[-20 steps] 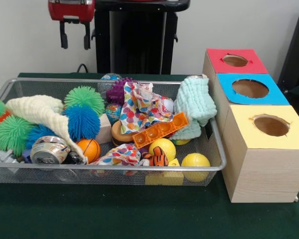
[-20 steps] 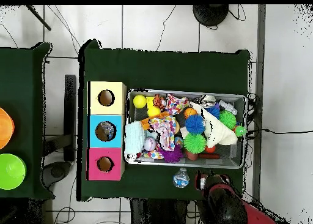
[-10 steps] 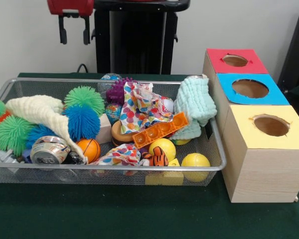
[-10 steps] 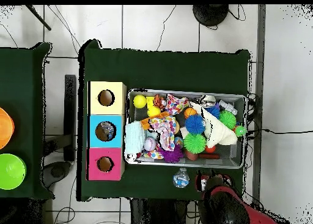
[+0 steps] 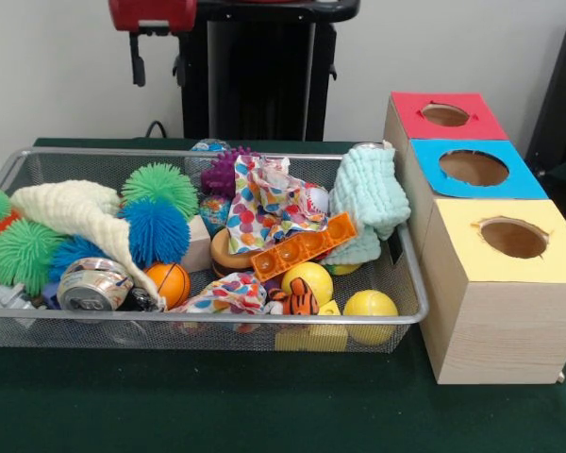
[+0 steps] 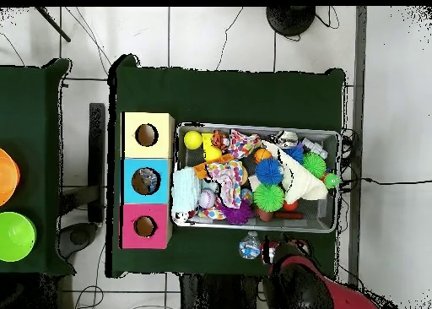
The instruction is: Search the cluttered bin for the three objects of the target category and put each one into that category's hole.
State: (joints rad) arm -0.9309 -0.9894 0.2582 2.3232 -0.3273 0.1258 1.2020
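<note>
A wire mesh bin [image 5: 217,319] [image 6: 333,225] holds a pile of toys and cloths. In it are green [image 5: 160,181] and blue [image 5: 156,229] spiky balls, a purple spiky ball [image 5: 224,171], yellow balls [image 5: 370,305] [image 6: 193,140], a small orange basketball [image 5: 170,281], a baseball [image 5: 317,198], a can [image 5: 92,285], a tiger toy [image 5: 300,300], an orange tray [image 5: 302,245], a dotted cloth [image 5: 269,203], a cream cloth [image 5: 71,208] and a mint cloth [image 5: 366,193]. My gripper [image 5: 158,71] [image 6: 272,252] hangs open and empty, high behind the bin's far rim.
Three wooden boxes stand in a row beside the bin, each with a round hole: red [image 5: 445,115] [image 6: 145,226], blue [image 5: 474,168] [image 6: 145,181], yellow [image 5: 513,238] [image 6: 147,135]. A clear bottle [image 6: 249,246] lies on the green table [image 5: 264,406] outside the bin, near my gripper.
My gripper has shifted sideways along the bin's far side, right in the front view and left in the overhead view, and sits slightly higher. The bin's contents have not moved.
</note>
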